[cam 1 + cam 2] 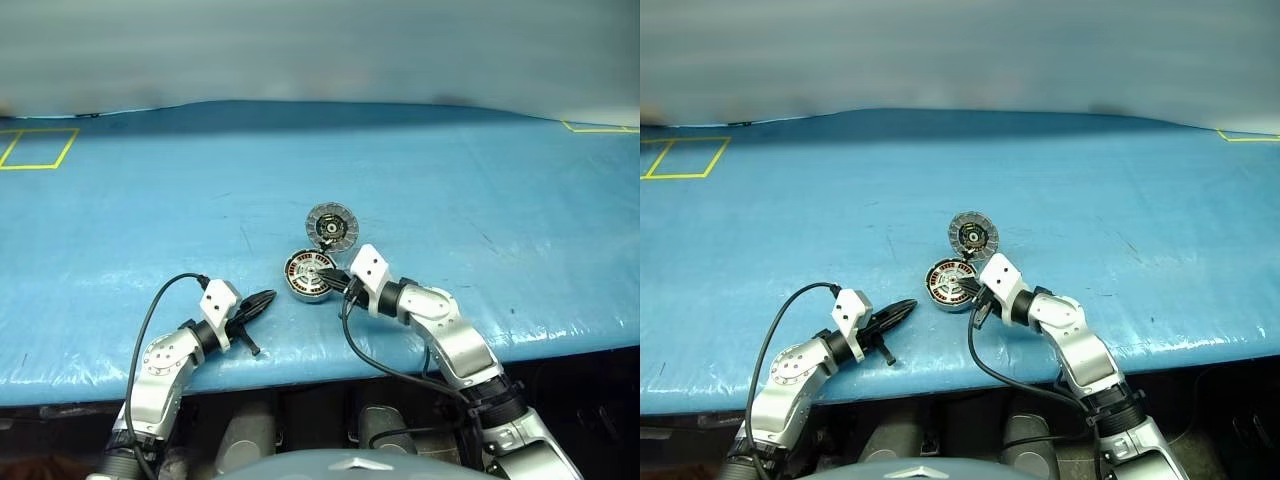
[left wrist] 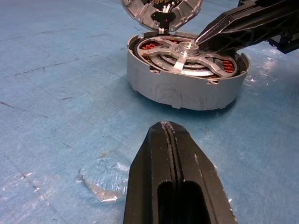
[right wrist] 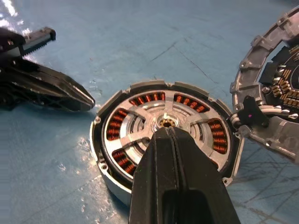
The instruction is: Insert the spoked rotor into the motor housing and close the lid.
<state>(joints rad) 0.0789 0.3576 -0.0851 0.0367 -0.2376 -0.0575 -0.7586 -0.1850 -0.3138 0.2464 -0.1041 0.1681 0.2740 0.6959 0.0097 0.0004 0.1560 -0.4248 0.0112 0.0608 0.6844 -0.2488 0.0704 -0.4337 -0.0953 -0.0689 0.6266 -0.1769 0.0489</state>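
Observation:
The grey motor housing (image 2: 182,91) stands on the blue table near its front edge. The spoked rotor (image 3: 122,142) sits inside it, silver spokes up, with copper windings showing between them. The lid (image 1: 331,226) lies open just behind the housing, joined to it, its segmented inner face up. My right gripper (image 3: 167,130) is shut with nothing in it, and its tip is over the rotor's hub; touching or not, I cannot tell. My left gripper (image 2: 168,125) is shut and empty, low over the table a short way left of the housing.
The blue table cover (image 1: 480,200) is wrinkled, with a shiny crease (image 2: 100,186) just ahead of my left gripper. Yellow tape marks (image 1: 38,148) sit at the far left and far right. The table's front edge (image 1: 560,345) runs close under both arms.

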